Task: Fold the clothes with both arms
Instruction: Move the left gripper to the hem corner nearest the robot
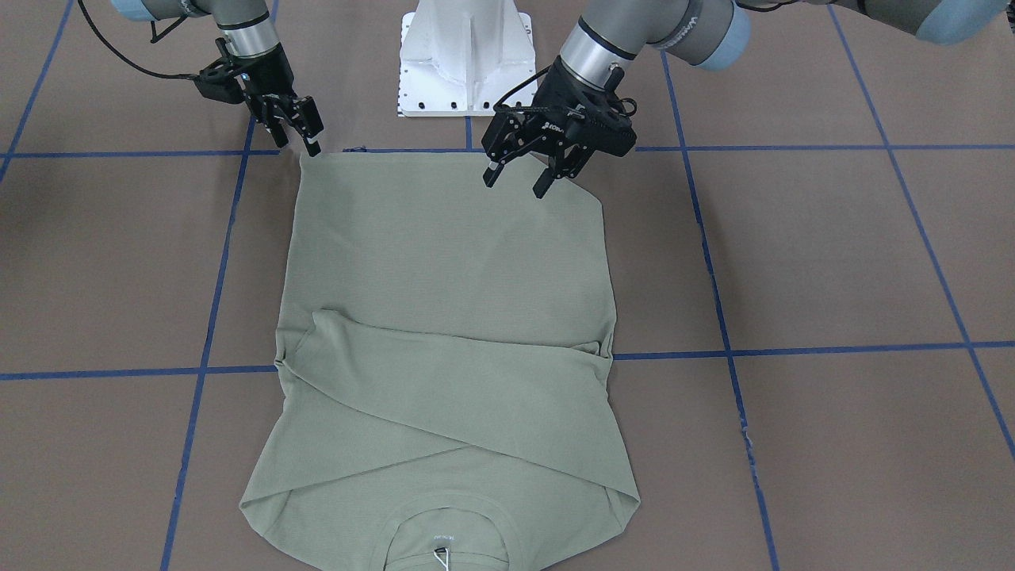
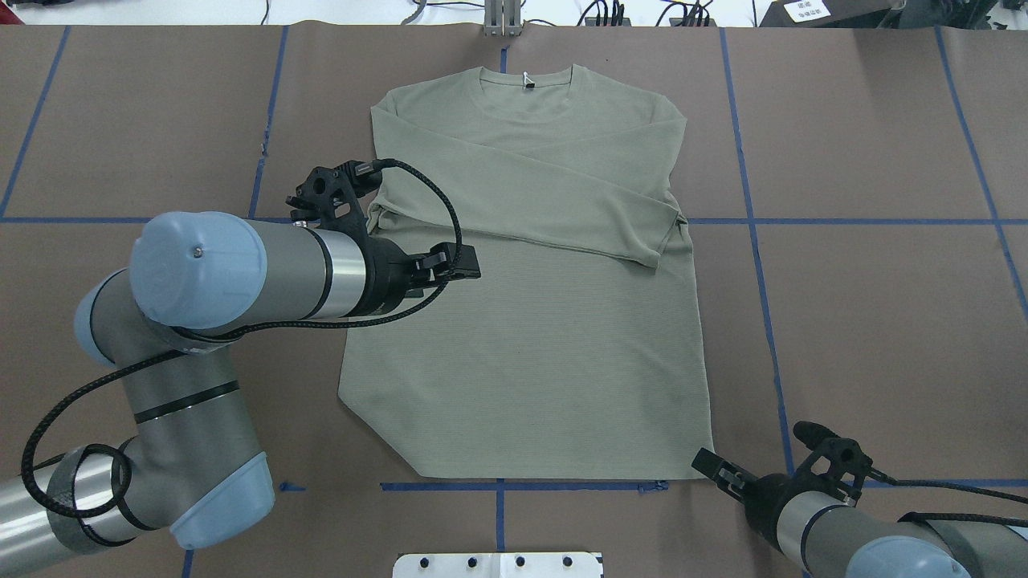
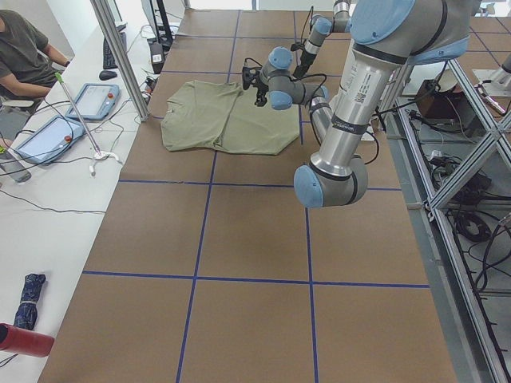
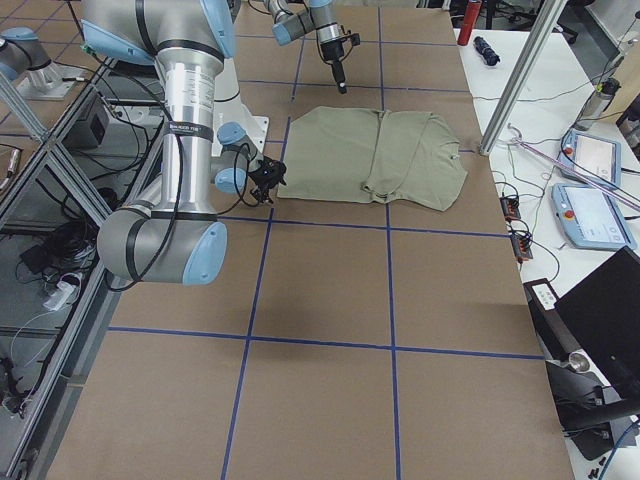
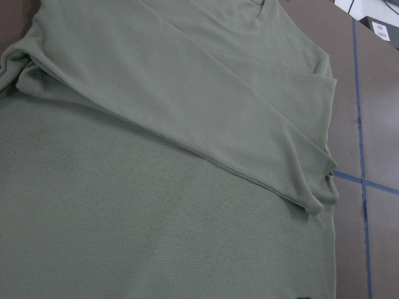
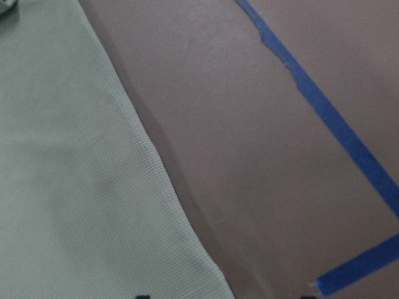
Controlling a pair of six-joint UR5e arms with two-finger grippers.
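Observation:
The sage-green shirt (image 1: 444,262) lies flat on the brown table, both sleeves folded across the chest, collar and neck tag (image 2: 528,80) on the side away from the robot. The hem corner (image 2: 361,425) on the robot's left side is turned in on a slant. My left gripper (image 1: 517,181) is open and empty, hovering over the middle of the shirt; its wrist view shows the folded sleeves (image 5: 249,124). My right gripper (image 1: 297,144) is open and empty at the other hem corner (image 2: 707,474), and its wrist view shows the shirt's side edge (image 6: 156,187).
The white pedestal base (image 1: 466,55) stands just behind the hem. Blue tape lines (image 1: 793,349) grid the brown table. A side bench with tablets (image 4: 590,160), cables and a metal post (image 4: 520,80) runs past the collar end. A seated person (image 3: 24,48) is there.

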